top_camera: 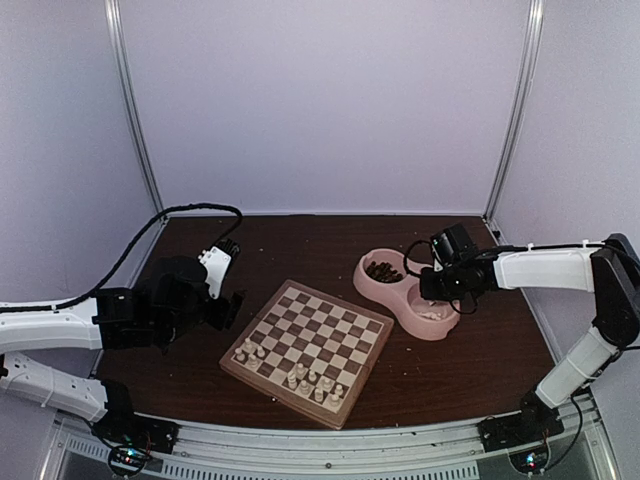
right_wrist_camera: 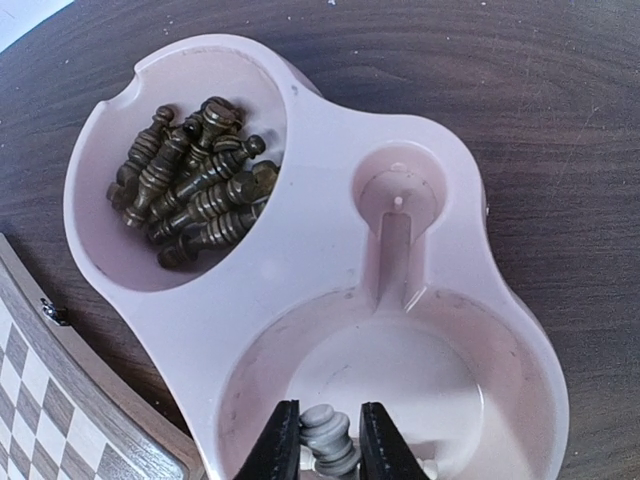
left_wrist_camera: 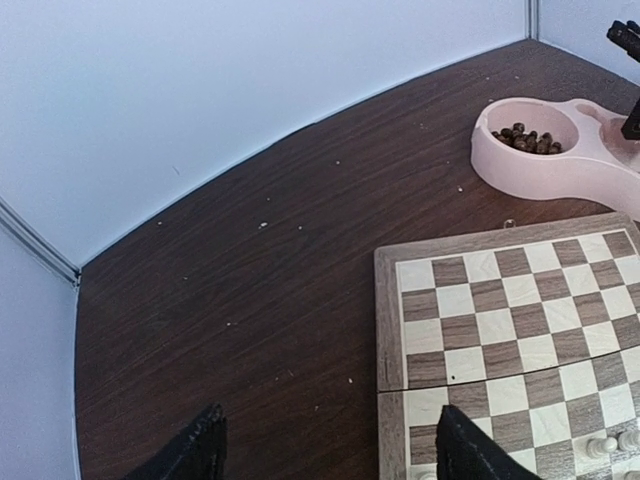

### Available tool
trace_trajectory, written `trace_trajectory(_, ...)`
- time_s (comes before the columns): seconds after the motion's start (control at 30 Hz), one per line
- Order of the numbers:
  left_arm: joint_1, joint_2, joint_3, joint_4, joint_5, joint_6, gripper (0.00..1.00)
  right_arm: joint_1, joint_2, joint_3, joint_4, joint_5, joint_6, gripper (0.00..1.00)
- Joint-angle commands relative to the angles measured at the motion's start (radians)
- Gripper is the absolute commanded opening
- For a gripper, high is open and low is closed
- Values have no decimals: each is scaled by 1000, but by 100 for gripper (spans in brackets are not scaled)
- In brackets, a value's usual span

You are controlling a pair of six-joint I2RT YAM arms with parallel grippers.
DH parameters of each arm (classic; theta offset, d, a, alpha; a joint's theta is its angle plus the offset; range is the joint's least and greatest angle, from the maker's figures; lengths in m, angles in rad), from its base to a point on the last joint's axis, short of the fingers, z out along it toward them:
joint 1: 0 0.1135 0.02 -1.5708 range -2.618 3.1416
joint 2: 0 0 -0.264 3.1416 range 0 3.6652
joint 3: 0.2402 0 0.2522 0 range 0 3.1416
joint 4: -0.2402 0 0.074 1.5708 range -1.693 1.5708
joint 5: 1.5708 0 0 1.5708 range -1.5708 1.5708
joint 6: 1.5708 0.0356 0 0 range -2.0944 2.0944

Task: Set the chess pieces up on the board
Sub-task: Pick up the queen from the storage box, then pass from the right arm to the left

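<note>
**While the left gripper (left_wrist_camera: 330, 452) hangs idle, the right gripper (right_wrist_camera: 322, 425) pinches a pale piece (right_wrist_camera: 328, 447)**

Where the pink bowl (right_wrist_camera: 330, 230) has its nearer, shallower compartment, the right fingers are clamped on either side of one pale piece. Dark pieces (right_wrist_camera: 195, 185) lie heaped in the bowl's other compartment. The left gripper is spread wide, holding nothing, over the table (left_wrist_camera: 250, 300) just off the board (top_camera: 330, 325), where several cream pieces (top_camera: 315, 385) stand on the near rows

free: bare tabletop (left_wrist_camera: 250, 300) left of board (left_wrist_camera: 500, 320) | obstacles: pink bowl (right_wrist_camera: 320, 190) off board's far-right edge; cream pieces (top_camera: 310, 385) on near rows
</note>
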Motion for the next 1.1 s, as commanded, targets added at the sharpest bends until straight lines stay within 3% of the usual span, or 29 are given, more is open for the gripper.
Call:
trace_trajectory(0.0, 4, -5, -4, 53, 93, 19, 72, -3, -42, -37, 72, -35, -24, 20)
trace_trajectory(0.83, 5, 53, -22, 126, 255, 17, 72, 13, -168, -113, 155, -65, -66, 22)
trace_trajectory(1.07, 4, 40, -24, 120, 255, 15, 72, 81, -244, -145, 229, -105, -107, 23)
